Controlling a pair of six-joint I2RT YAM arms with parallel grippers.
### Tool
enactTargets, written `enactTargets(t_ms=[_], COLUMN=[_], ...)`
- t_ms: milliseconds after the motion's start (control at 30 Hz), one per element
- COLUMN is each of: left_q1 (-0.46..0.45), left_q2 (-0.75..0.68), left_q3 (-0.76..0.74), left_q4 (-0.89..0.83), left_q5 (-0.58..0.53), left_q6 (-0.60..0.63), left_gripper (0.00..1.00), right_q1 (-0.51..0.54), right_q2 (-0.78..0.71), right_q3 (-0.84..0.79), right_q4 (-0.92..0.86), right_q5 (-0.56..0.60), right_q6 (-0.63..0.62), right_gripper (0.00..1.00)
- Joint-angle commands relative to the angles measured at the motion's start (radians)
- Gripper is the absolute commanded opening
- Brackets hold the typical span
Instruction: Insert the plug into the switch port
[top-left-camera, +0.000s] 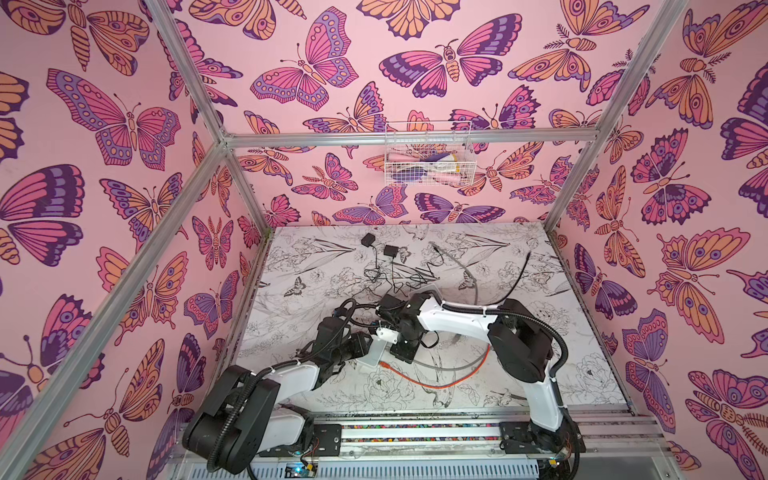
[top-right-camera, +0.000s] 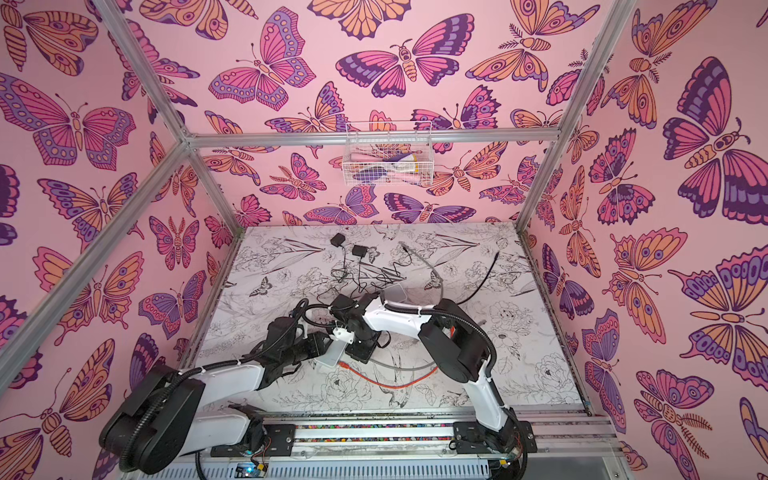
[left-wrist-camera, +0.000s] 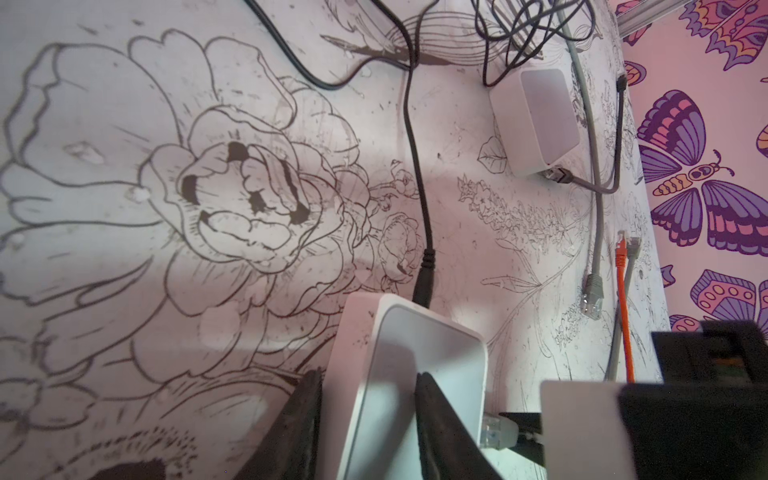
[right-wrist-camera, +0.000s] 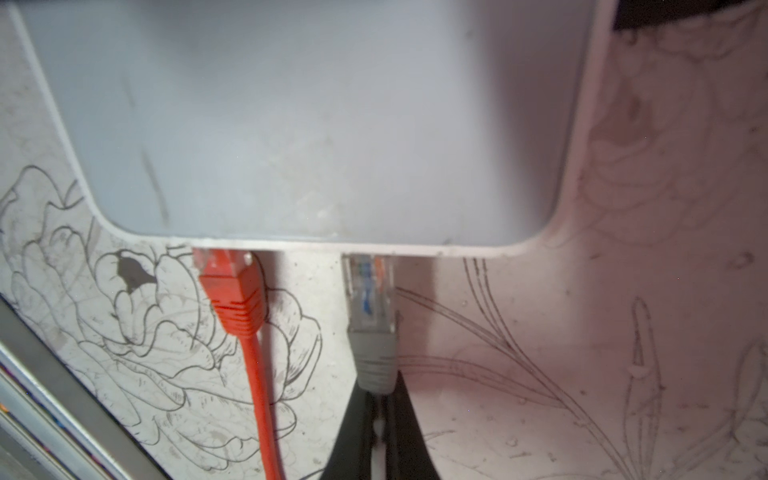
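The white switch (left-wrist-camera: 415, 340) is seen clamped in the jaws of the left gripper (left-wrist-camera: 365, 376) while the grey plug (right-wrist-camera: 371, 316), pinched by the right gripper (right-wrist-camera: 378, 411) with jaws closed on it, is held tip-first at its port edge, near an orange plug (right-wrist-camera: 232, 286), with a second switch (left-wrist-camera: 540, 120) well apart.

We show a table (top-left-camera: 291, 316) printed with black line-drawn flowers. At its far side lie two black adapters (top-left-camera: 368, 240), their thin black cords (top-left-camera: 386, 278) tangled toward the middle. Beside the tangle rests a white box (left-wrist-camera: 536, 124). A grey cable (top-left-camera: 454, 256), a black cable (top-left-camera: 521, 276) and, nearer us, an orange cable (top-left-camera: 436, 387) lie loose.
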Motion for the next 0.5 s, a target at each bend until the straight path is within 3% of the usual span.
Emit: enactTargets(t_ms=[0, 467], left_q1=[-0.012, -0.011], left_q2=[-0.049, -0.064], left_q3=[-0.026, -0.039], left_q4=[-0.004, -0.011], left_q5=[0.009, -0.017], left_q6=[0.001, 0.002], left_gripper=[0.4, 0.4], right_q1=[0.005, -0.002], right_q2=[0.023, -0.022], right_q3=[0.021, -0.038], right_q4=[0.04, 0.081], right_q5=[-0.036, -0.039], right_q6=[0.013, 0.031], right_gripper=[0.0, 0.0])
